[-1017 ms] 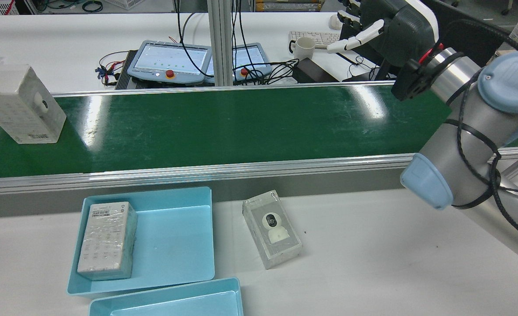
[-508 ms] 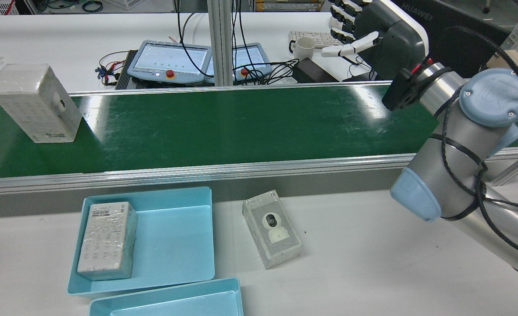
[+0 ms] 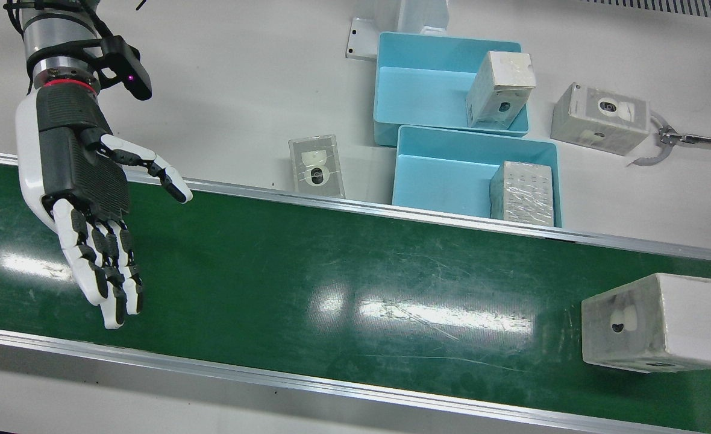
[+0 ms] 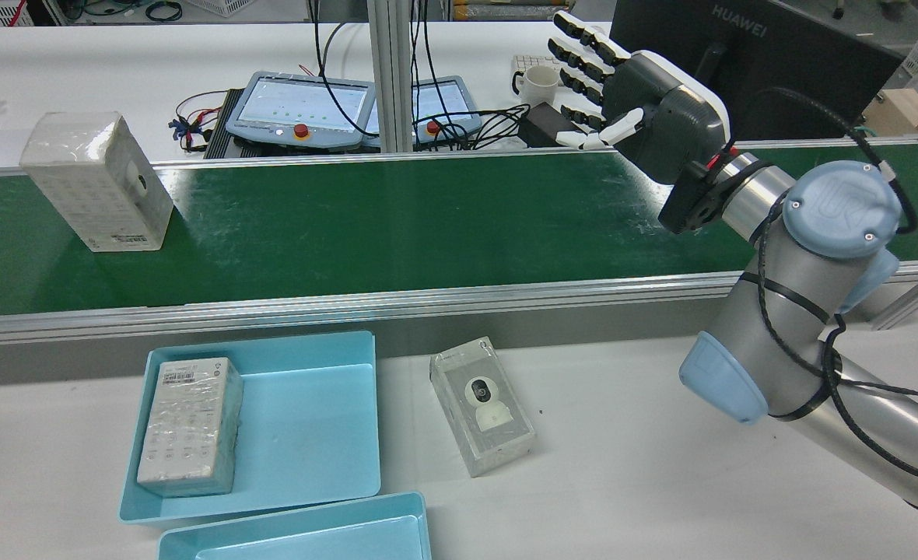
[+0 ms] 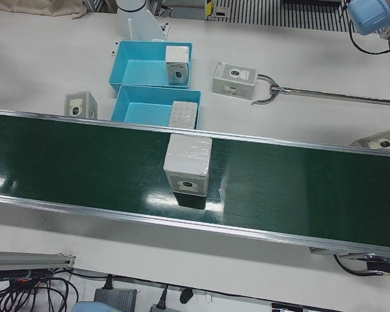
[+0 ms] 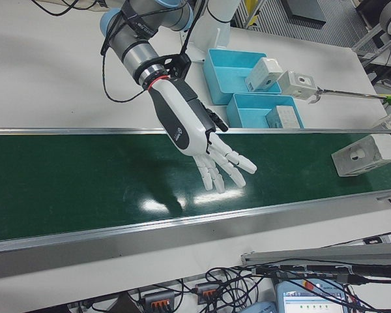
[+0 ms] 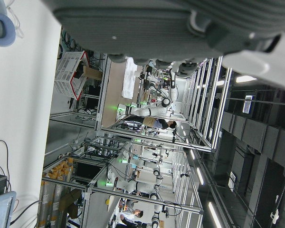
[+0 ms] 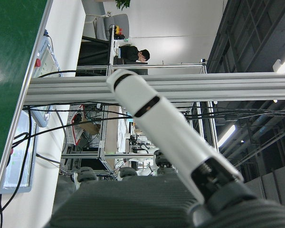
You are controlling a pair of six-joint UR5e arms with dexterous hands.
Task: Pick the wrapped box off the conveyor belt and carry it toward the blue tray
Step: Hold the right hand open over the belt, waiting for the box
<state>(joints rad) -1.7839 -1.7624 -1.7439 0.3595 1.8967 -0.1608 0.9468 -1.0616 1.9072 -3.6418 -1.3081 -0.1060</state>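
Front view shows right hand (image 3: 84, 199) palm side, fingers (image 3: 105, 277) spread and straight, holding nothing, touching nothing, raised over the conveyor belt (image 3: 331, 289). Rear view gives its palm side too. Left-front view misses that hand but catches a sixth box (image 5: 380, 142) at the belt's far end.

Left hand: only a blurred sliver of it (image 7: 180, 28) in its own camera; it is spread open.

Count: two blue trays, near tray (image 3: 446, 166) and far tray (image 3: 419, 66), one box in each. Two boxes loose on the table besides.

Wrapped box (image 3: 663, 322) stands on the belt, well apart from the right hand, toward its thumb side along the belt.
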